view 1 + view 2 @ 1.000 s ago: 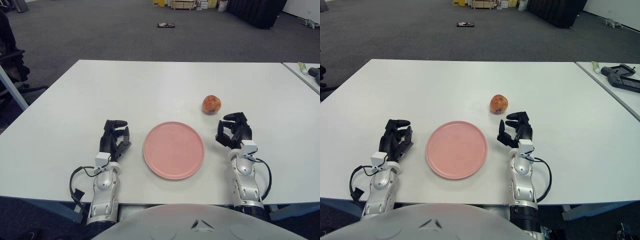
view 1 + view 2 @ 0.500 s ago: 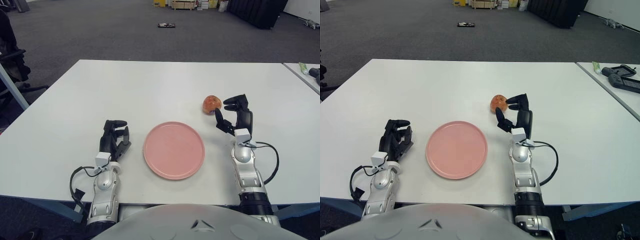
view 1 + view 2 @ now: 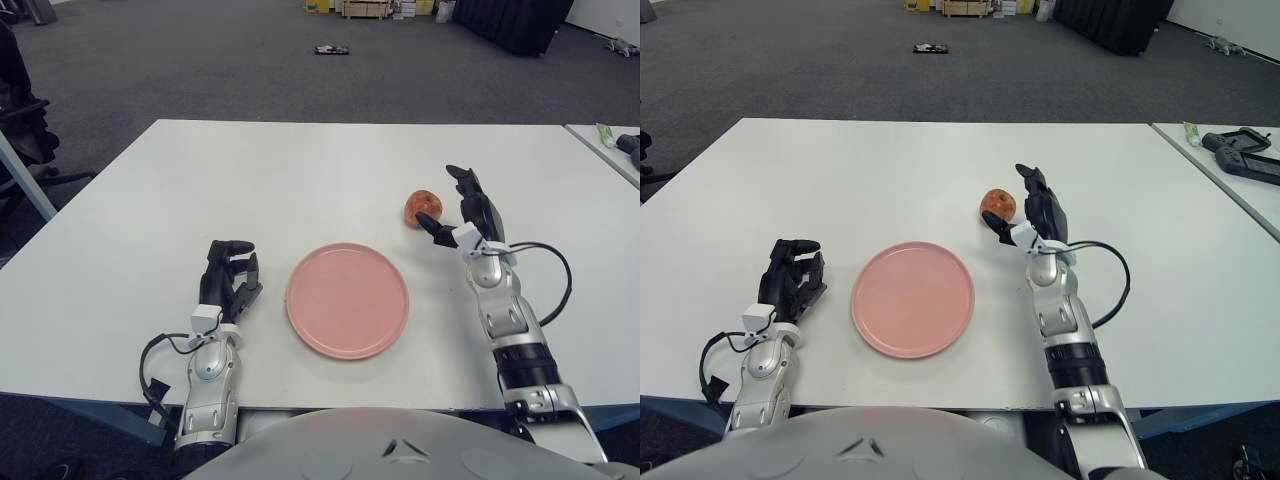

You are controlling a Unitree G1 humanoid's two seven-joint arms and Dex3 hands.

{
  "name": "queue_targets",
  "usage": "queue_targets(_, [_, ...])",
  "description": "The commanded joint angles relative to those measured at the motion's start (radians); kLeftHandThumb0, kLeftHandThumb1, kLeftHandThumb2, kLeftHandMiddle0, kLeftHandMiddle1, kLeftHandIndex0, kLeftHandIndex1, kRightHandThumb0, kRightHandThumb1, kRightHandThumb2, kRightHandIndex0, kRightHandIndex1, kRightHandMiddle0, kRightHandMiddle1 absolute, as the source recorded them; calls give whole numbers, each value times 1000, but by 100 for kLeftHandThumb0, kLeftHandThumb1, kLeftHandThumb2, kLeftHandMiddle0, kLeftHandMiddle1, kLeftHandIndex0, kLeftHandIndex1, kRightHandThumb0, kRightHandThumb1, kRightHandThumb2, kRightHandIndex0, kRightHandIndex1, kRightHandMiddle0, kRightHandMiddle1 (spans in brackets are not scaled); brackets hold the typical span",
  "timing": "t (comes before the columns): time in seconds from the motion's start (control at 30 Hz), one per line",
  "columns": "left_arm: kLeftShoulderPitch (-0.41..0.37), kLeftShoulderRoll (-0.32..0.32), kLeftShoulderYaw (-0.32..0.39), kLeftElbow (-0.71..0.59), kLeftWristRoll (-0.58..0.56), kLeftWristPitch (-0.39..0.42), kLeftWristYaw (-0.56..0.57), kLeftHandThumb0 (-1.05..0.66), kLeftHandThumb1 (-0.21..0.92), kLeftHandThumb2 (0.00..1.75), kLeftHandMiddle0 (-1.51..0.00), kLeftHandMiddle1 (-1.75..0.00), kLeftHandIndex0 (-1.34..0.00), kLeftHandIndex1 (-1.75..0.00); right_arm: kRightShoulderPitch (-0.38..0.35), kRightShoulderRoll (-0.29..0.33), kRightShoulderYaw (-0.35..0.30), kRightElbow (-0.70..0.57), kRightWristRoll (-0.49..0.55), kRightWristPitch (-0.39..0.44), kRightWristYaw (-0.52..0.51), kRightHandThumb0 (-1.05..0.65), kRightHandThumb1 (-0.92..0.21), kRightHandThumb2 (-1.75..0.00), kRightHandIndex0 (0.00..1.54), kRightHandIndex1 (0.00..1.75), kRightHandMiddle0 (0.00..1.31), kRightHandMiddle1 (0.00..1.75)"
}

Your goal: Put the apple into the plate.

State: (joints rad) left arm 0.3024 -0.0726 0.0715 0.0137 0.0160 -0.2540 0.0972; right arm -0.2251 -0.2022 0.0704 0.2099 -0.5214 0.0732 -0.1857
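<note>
Right hand: the right hand (image 3: 463,215) has reached forward across the table since a second ago, when it sat lower down beside the plate. Now it is up next to the apple.
Fingers: they are spread wide and hold nothing. The long fingers point up and away, and the thumb sticks out low toward the apple.
Apple: the apple (image 3: 422,207) sits on the white table (image 3: 250,180), just to the left of the right hand. The thumb tip looks very close to it, maybe touching, but this cannot be told for sure.
Apple move: it has not moved. It is in the same spot as a second ago.
Plate: the pink plate (image 3: 347,299) is below and to the left of the right hand, near the robot. Nothing is in it.
Left hand: the left hand (image 3: 229,281) shows to the left of the plate, with its fingers curled. It has stayed put.
What this means: the reach looks nearly done. The hand likely needs to wrap round the apple next, then carry it back and left to the plate.
</note>
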Motion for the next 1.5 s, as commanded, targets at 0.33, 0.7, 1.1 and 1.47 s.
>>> queue_targets(0.33, [1,-4,-1,-3,-2,-11,4,-36,84,64,-45,-174,-24,-175,-192,-18,29,285,46,-51,-6,-100,-57,-46,0,0,0,0])
queue_targets(0.7, [13,-4,-2,-14,2,-7,5,-36,82,67,-44,-175,-25,-175,-322,-27,56,517,48,-65,-13,-102,-59,-47,0,0,0,0])
queue_targets(1.1, [17,-3,-4,-18,11,-7,9,-36,83,67,-45,-175,-25,-175,-453,-13,116,807,39,-118,-34,-105,-62,-46,0,0,0,0])
queue_targets(1.47, [27,-8,-2,-32,0,2,7,-36,83,66,-44,-175,-25,-175,-516,2,150,919,52,-90,2,-105,-63,-43,0,0,0,0])
